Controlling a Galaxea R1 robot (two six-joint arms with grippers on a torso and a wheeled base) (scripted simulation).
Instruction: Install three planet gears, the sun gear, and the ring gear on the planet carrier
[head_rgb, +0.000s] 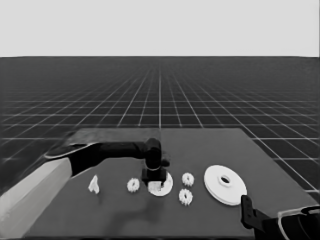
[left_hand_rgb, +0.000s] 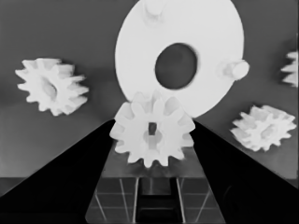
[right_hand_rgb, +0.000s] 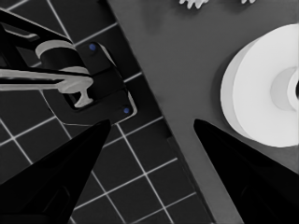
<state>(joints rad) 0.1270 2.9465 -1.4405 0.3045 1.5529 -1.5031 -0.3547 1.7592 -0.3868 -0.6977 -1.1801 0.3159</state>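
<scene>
The left end effector (head_rgb: 154, 176) stands over the middle of the counter (head_rgb: 210, 142), directly above the smaller round part (head_rgb: 161, 185). In the left wrist view its two black fingers (left_hand_rgb: 70, 177) close on a small toothed gear (left_hand_rgb: 153, 129) from both sides, so the gear is held between them. This gear overlaps the rim of the smaller round part (left_hand_rgb: 180, 51) in that view; I cannot tell if it touches it. The smaller round part is a flat white disc with a central hole, and two short pegs (left_hand_rgb: 233, 69) stand up from its face.

Three other gears lie free on the counter near the disc: one gear (head_rgb: 133, 185) just on its left side, one (head_rgb: 187, 178) on its right side, and one (head_rgb: 185, 196) in front of that, nearer to the camera. All are white with the same short teeth. A thin white piece (head_rgb: 93, 184) lies farther to the left, well apart from the rest.

The larger round part (head_rgb: 225, 184) lies to the right of the gears, thick at the rim, with a small hole in the middle. It is near the right front edge of the counter, as the right wrist view shows (right_hand_rgb: 261, 88).

The right end effector (head_rgb: 247, 212) waits at the lower right corner, its fingers (right_hand_rgb: 60, 172) spread apart and holding nothing. The far half of the counter has open room.
</scene>
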